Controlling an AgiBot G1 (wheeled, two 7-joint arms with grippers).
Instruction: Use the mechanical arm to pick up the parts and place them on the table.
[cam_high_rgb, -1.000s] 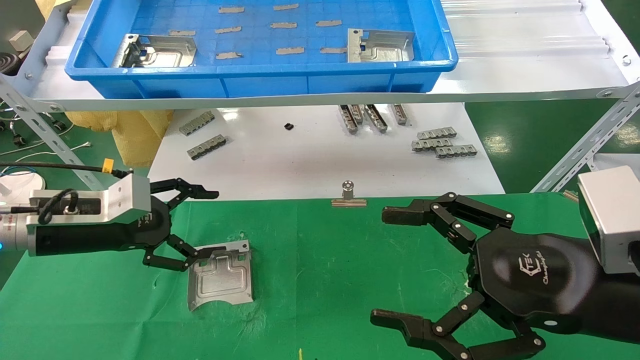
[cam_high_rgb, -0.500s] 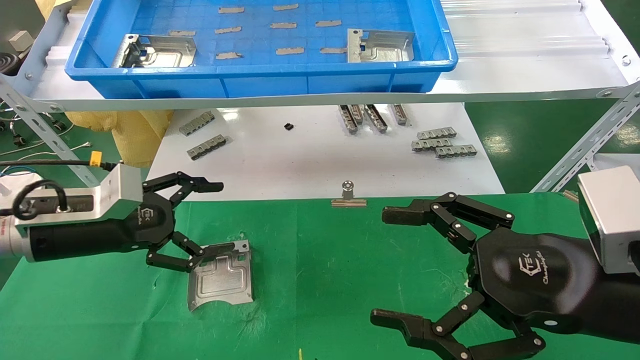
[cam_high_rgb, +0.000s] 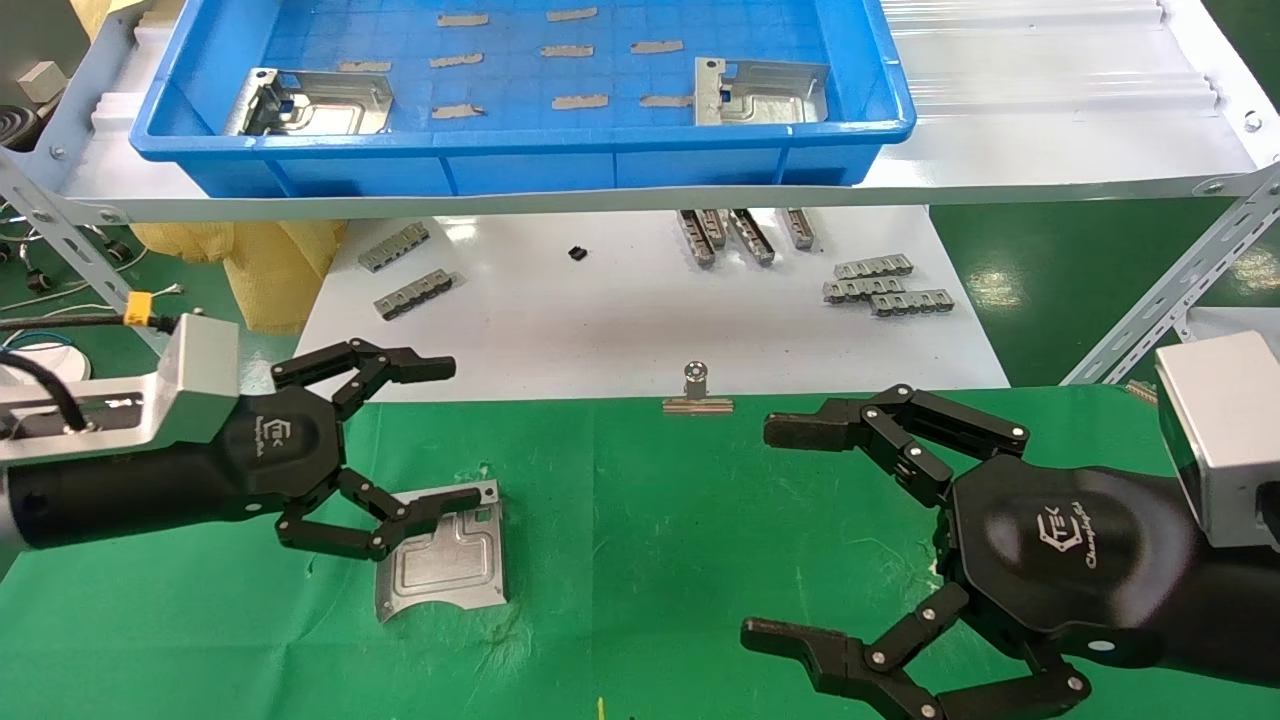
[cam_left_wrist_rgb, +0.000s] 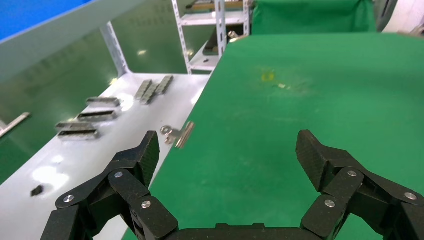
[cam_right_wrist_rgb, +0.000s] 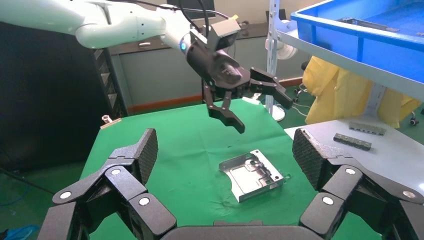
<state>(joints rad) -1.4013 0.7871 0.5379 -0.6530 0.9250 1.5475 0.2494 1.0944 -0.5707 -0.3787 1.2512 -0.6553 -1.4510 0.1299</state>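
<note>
Left gripper (cam_high_rgb: 425, 435): fingers spread wide, nothing held. The right wrist view shows it raised clear above the green cloth table (cam_high_rgb: 650, 560), with open air between its lower finger and the part on the cloth (cam_high_rgb: 441, 548). In the head view the lower finger overlaps the plate's far-left corner, but that is line of sight only. The upper finger reaches toward 3 o'clock over the edge of the white tabletop (cam_high_rgb: 620, 320).

Right gripper (cam_high_rgb: 775, 535): fingers also spread wide, empty, parked over the cloth at 4 o'clock in the head view, fingers aimed toward 9 o'clock.

Writing: a white "TEK" logo with a script line under it shows on the right palm housing; a smaller white logo sits on the left palm, too small to read fully.

Pose: the left arm enters from 9 o'clock, roughly level, silver wrist block trailing behind the black hand. The right arm enters from 3 o'clock, low, palm facing up toward the head camera.

Parts: one silver plate lies flat on the cloth at about 7 o'clock from the view's centre. Two more parts (cam_high_rgb: 308, 102) (cam_high_rgb: 760, 92) lie in the blue tray (cam_high_rgb: 520, 165) at 12 o'clock, one at each end.

A binder clip (cam_high_rgb: 697, 393) sits on the cloth's far edge.
</note>
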